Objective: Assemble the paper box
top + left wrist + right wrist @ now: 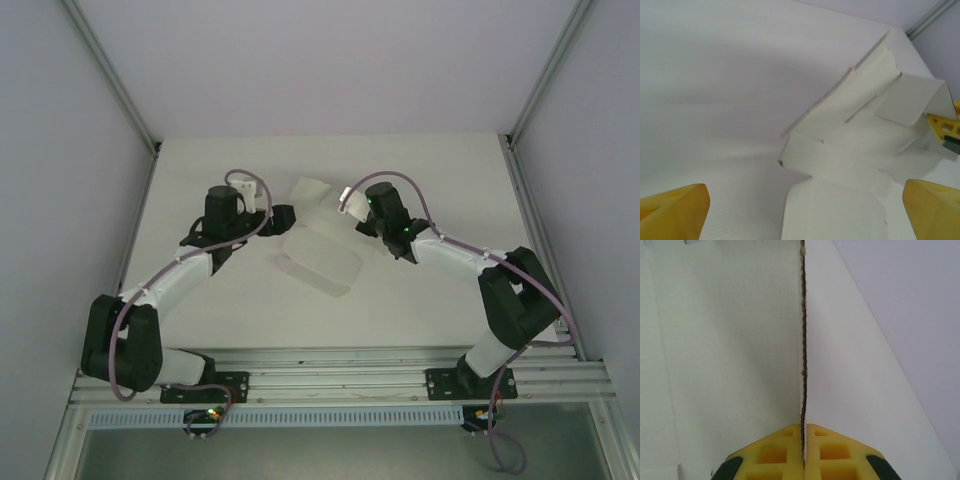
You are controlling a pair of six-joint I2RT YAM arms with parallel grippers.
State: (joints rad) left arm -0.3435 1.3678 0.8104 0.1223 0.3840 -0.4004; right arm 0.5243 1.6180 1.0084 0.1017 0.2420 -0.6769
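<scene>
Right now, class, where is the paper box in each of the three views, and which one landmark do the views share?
Top external: the box lies mid-table.
Left wrist: the box runs from centre to right, flaps raised.
Right wrist: the box shows edge-on up the middle, pinched by the right gripper.
Shared landmark: that yellow-fingered gripper, clamped on the box.

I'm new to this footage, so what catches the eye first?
A partly folded white paper box lies in the middle of the table. The right gripper is pinched shut on a thin raised edge of it, while the left gripper hangs wide open just short of its near end.
</scene>
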